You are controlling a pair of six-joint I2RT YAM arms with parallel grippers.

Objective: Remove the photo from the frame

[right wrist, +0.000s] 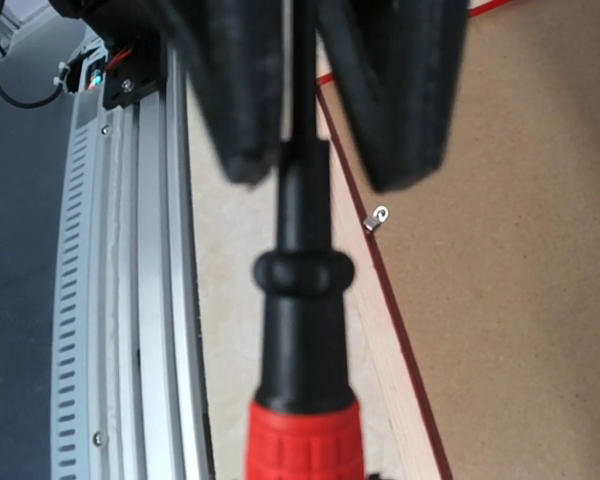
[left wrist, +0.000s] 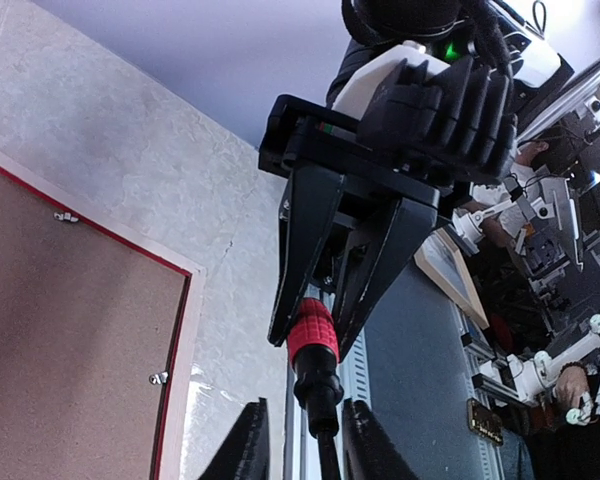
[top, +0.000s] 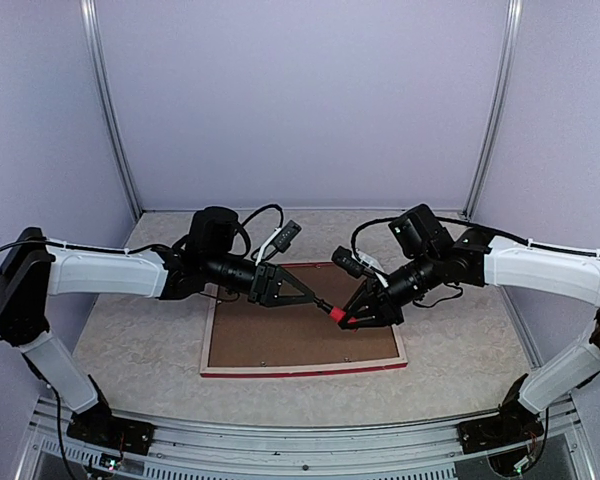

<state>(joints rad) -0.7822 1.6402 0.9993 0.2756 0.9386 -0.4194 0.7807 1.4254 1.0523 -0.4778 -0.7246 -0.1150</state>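
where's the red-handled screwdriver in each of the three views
Top external: screwdriver at centre, over the frame.
Left wrist: screwdriver at lower centre, red handle uppermost.
Right wrist: screwdriver down the middle, red handle at the bottom edge.
Shared landmark: the frame's red rim, visible in all three.

1. The table has a pale beige, mottled top. A slotted metal rail runs along its near edge.
2. The frame lies flat on the table, face down and near the middle, slightly skewed to the near edge. Its red rim shows along the near side.
3. A plain brown backing board sits in the frame, facing up. Small metal tabs stand at its edge.
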